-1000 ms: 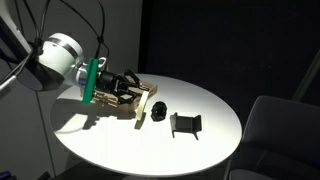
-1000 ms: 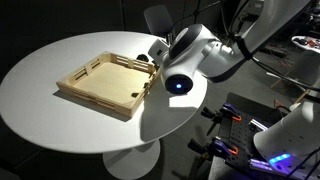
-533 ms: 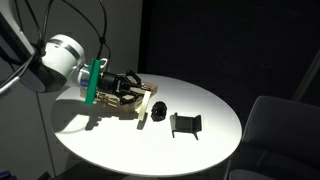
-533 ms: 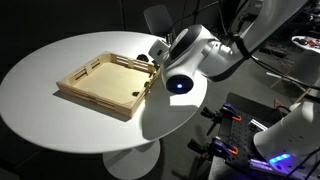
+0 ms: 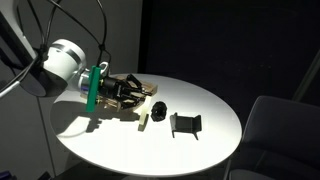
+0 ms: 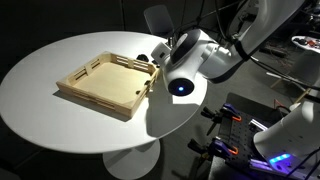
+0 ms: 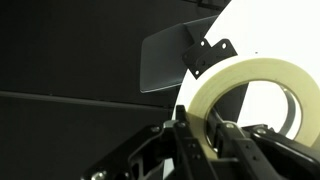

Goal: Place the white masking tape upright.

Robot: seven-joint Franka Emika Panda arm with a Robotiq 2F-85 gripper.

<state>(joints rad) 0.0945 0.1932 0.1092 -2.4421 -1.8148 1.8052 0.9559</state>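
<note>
Gripper (image 7: 207, 136) clamped across the wall of the tape (image 7: 255, 72), ring held on edge with its open centre facing the wrist camera; contact with the table (image 7: 275, 25) not clear. Dropped a touch lower and nudged toward the table middle compared with half a second back. Grip unchanged, so probably carrying the roll to a set-down spot, nothing released yet. Roll itself plain to see edge-on in one exterior view, hidden in the other. Working right at the near corner of the tray (image 6: 95, 100), with the black knob (image 5: 158, 108) close by and the bracket (image 5: 185, 123) further out. Plenty of bare top past those, table rim well apart. Worth minding the tray wall and the knob when lowering.
</note>
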